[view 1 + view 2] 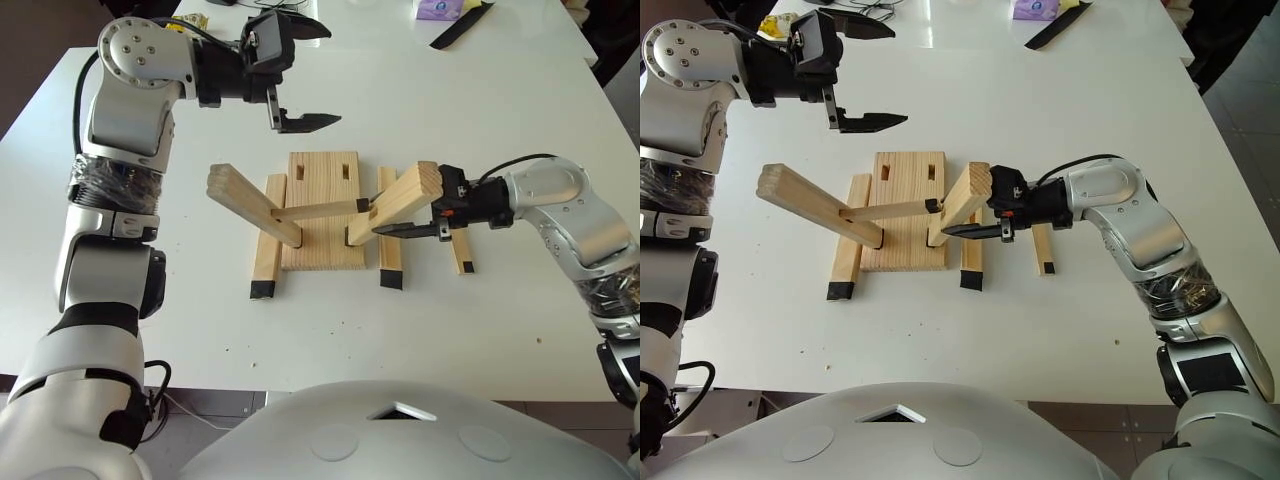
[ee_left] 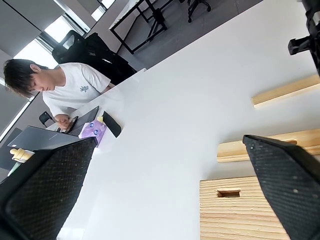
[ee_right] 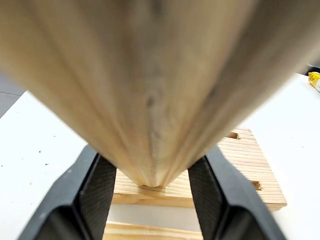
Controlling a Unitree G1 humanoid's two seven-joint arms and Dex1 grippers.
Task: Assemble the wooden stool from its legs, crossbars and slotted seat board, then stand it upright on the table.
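Mid-table: seat board [image 1: 322,175] lies flat, slots up, so that leg ends can drop in.
Frame: left leg [image 1: 250,203] and right leg [image 1: 400,200], crossbar fitted in the left one only, lean with their lower ends on the board (whether they sit in the slots is unclear).
Right end effector [image 1: 388,222]: pinching the right leg, one finger on each side, probably to steady the frame for seating.
Left end effector [image 1: 325,75]: spread wide, holding nothing, raised over the far side of the table [image 1: 450,330], well apart from the wood.
Spare legs [image 1: 266,240]: flat on both sides of the board, within reach.
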